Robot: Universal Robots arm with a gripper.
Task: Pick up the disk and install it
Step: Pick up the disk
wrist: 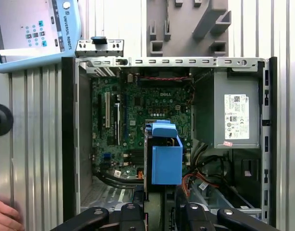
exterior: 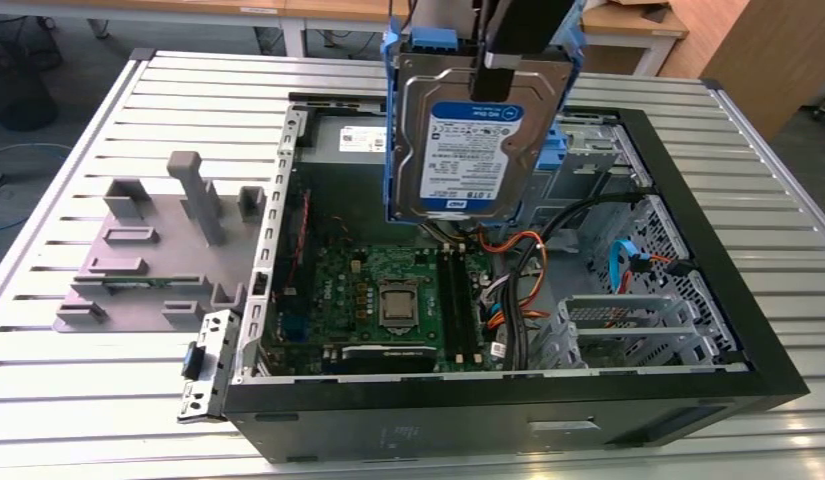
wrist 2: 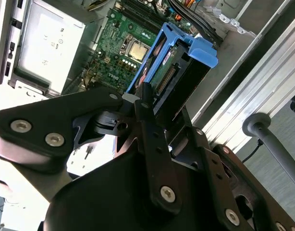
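1. The gripper (exterior: 498,72) is clenched on the disk (exterior: 472,150), its dark fingers pinching the upper end where the blue carrier bracket frames the drive.
2. In the exterior view the disk hangs straight down from the gripper, stood on end, with its white-and-blue label facing the camera.
3. It is held in the air over the open computer case (exterior: 519,410), touching nothing but the gripper.
4. In the first wrist view, looking down past the gripper (wrist: 159,204), the disk (wrist: 165,154) shows edge-on over the green motherboard (wrist: 138,110), with the grey power supply (wrist: 236,115) off to one side.
5. In the second wrist view a finger (wrist 2: 146,110) lies along the carrier's edge, and the disk (wrist 2: 183,77) points away towards the case interior.
6. A grey fixture (exterior: 159,240) sits on the slatted table (exterior: 92,400), at the exterior view's left of the case.
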